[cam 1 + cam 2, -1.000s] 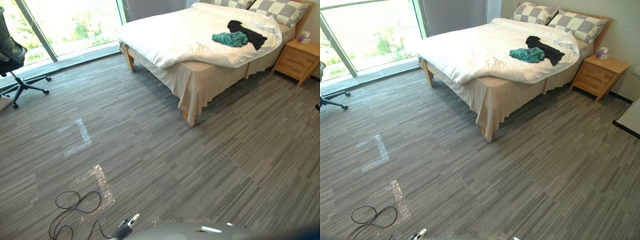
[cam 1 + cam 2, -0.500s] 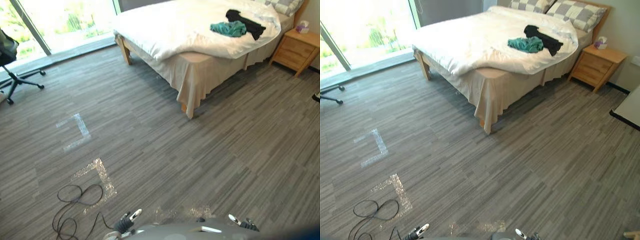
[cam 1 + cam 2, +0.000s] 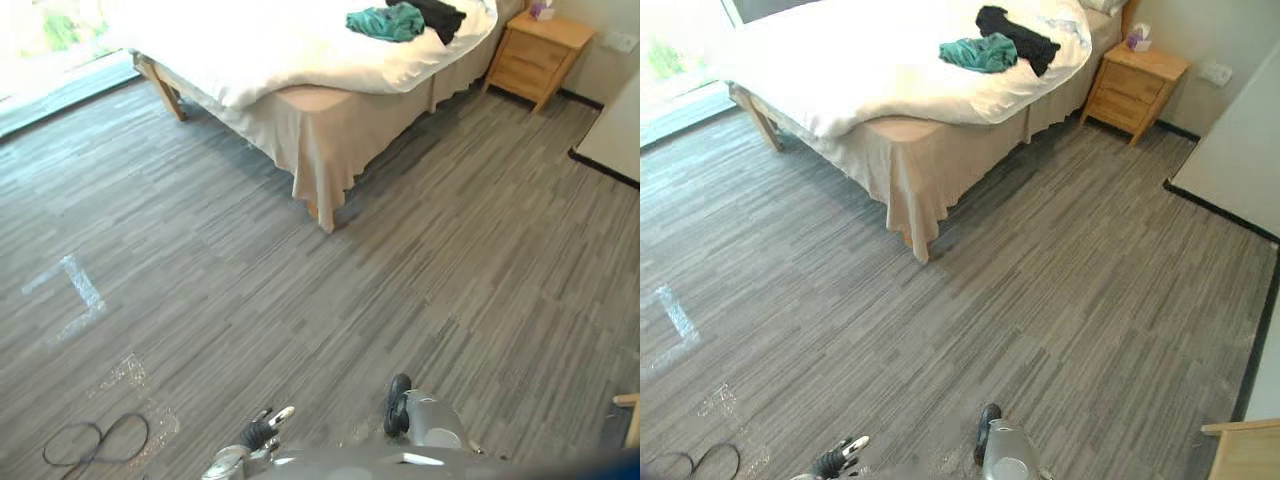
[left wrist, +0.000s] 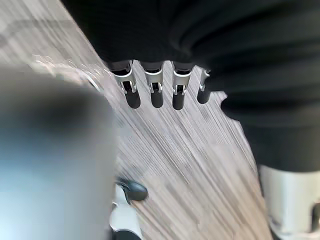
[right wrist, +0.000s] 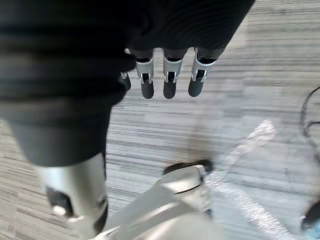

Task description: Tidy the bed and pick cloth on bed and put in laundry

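Note:
A teal cloth (image 3: 980, 53) lies crumpled on the white duvet (image 3: 250, 45) of the bed, near its right side. A black cloth (image 3: 1018, 38) lies spread just beyond it, touching it. The bed stands across a stretch of grey carpet, far from both hands. My left hand (image 4: 156, 90) hangs over the carpet with straight fingers and holds nothing. My right hand (image 5: 169, 82) hangs the same way, open and empty, above the floor.
A wooden nightstand (image 3: 1137, 85) with a tissue box (image 3: 1137, 38) stands right of the bed. A pale wall panel (image 3: 1240, 150) runs along the right. A wooden corner (image 3: 1245, 450) shows at lower right. Tape marks (image 3: 75, 290) lie on the carpet at left.
The whole picture has shifted: the camera has moved nearer the bed and turned right, so the office chair and most of the window are out of view. The cloths lie as before.

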